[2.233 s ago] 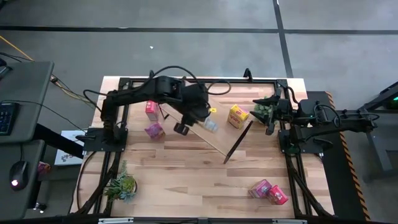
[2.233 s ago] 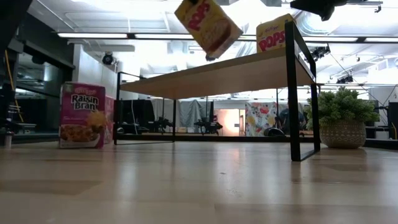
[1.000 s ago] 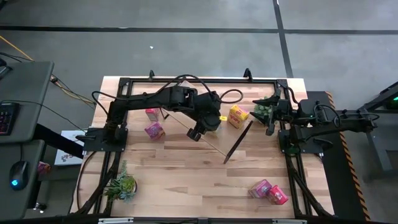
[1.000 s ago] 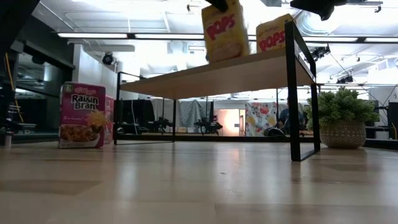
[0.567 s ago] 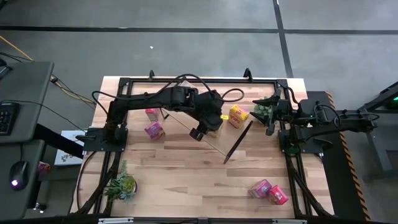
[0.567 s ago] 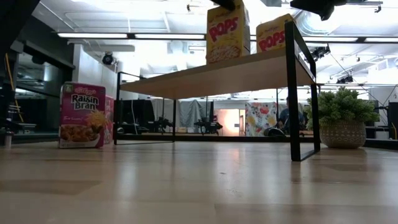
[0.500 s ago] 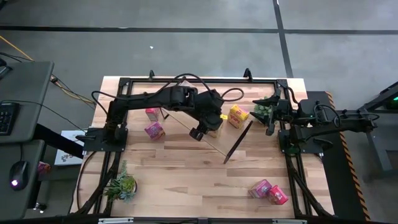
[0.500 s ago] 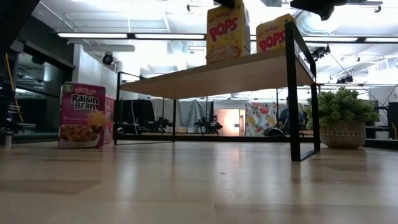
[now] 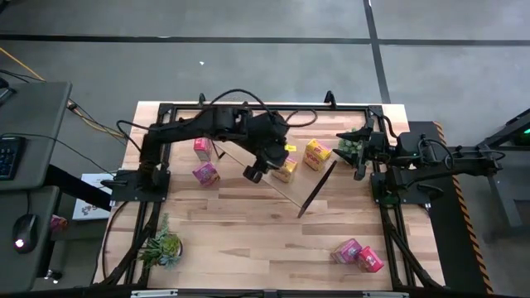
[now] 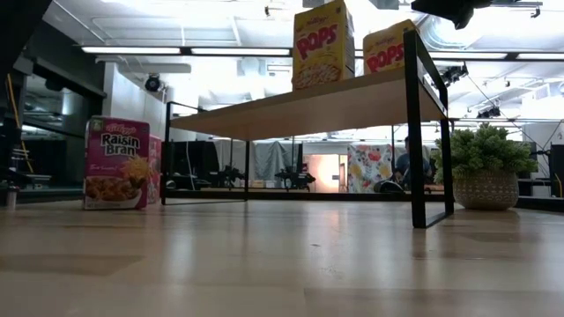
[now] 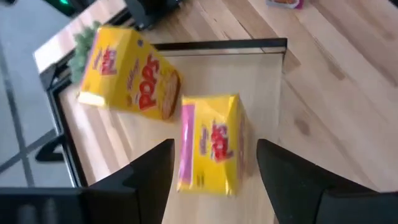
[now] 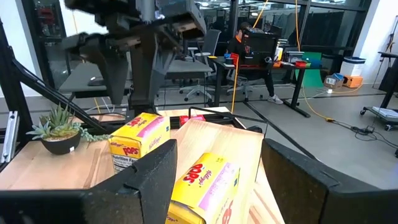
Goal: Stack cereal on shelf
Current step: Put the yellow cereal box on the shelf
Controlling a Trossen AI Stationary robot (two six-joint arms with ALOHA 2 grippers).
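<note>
In the high view, the left gripper point(image 9: 252, 173) hangs over the near edge of the shelf point(image 9: 248, 157), just beside a yellow cereal box point(image 9: 286, 168) standing on the board; a 2nd yellow box point(image 9: 316, 154) lies farther along, and the right gripper point(image 9: 362, 157) waits by the table's right edge. In the low view, both yellow boxes point(image 10: 322, 44) sit on the shelf top, with a Raisin Bran box point(image 10: 115, 163) standing on the table. In the left wrist view, the fingers point(image 11: 149, 174) stand apart, empty, with the nearer box free between and beyond them. In the right wrist view, the fingers point(image 12: 155, 177) are likewise apart, holding nothing. These boxes look light, stiff and easily tipped; pinching the 2 broad faces near mid-height seems safest.
</note>
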